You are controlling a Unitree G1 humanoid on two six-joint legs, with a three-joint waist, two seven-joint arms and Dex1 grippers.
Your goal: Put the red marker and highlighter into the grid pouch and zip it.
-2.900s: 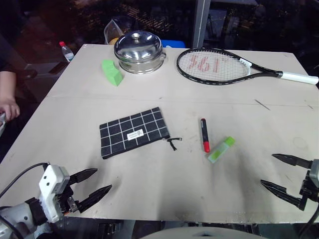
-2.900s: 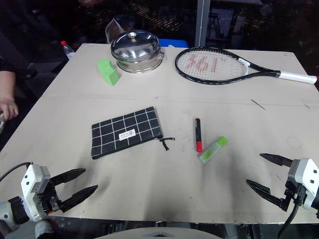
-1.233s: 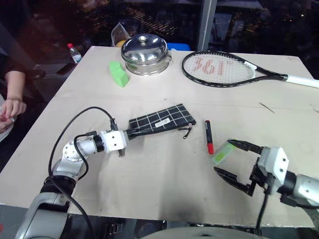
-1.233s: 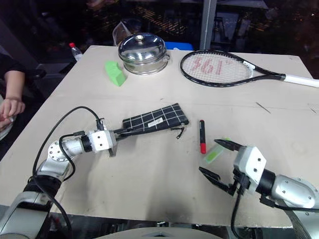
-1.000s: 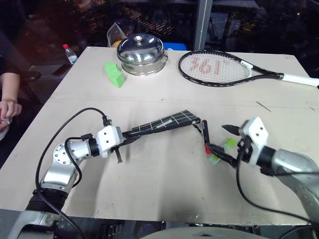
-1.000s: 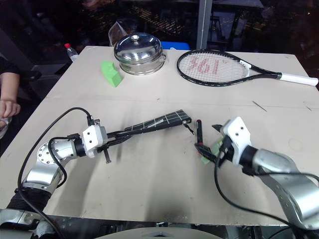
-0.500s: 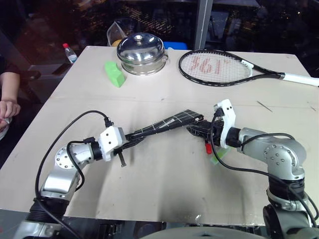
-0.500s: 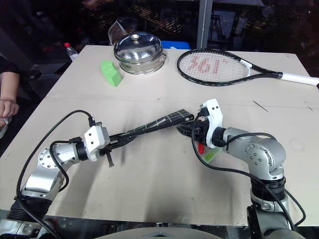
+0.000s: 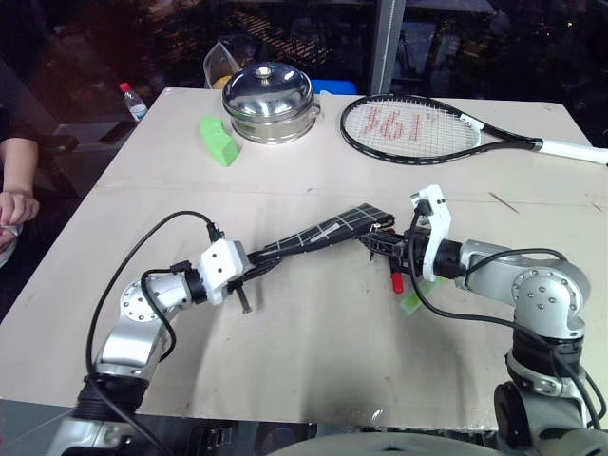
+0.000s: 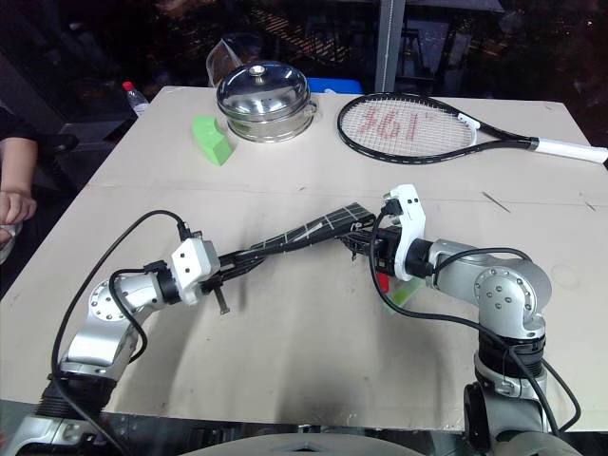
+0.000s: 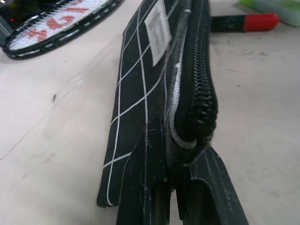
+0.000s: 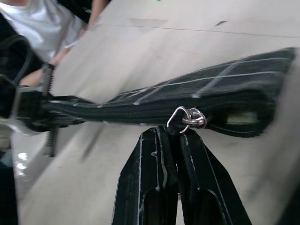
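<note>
The grid pouch point(image 9: 318, 234) is lifted off the table on its edge, zipper side up. My left gripper point(image 9: 255, 270) is shut on its near-left end; the fingers point(image 11: 194, 197) clamp the fabric. My right gripper point(image 10: 358, 246) is shut on the zipper pull at the pouch's right end, just under the metal ring point(image 12: 188, 117). The red marker point(image 10: 381, 281) lies on the table below the right gripper, partly hidden by it. Beside it, to the right, lies the lime-green highlighter point(image 10: 404, 294).
At the back of the table are a steel pot with lid point(image 9: 267, 90), a green wedge block point(image 9: 218, 141) and a tennis racket point(image 9: 418, 128). A small bottle point(image 9: 130, 100) stands at the far left corner. A person's hand point(image 9: 11, 204) rests at the left edge.
My right gripper has swung left from beside the highlighter to the pouch's zipper end and closed there. The left gripper has moved to the pouch, closed on its left end and raised it.
</note>
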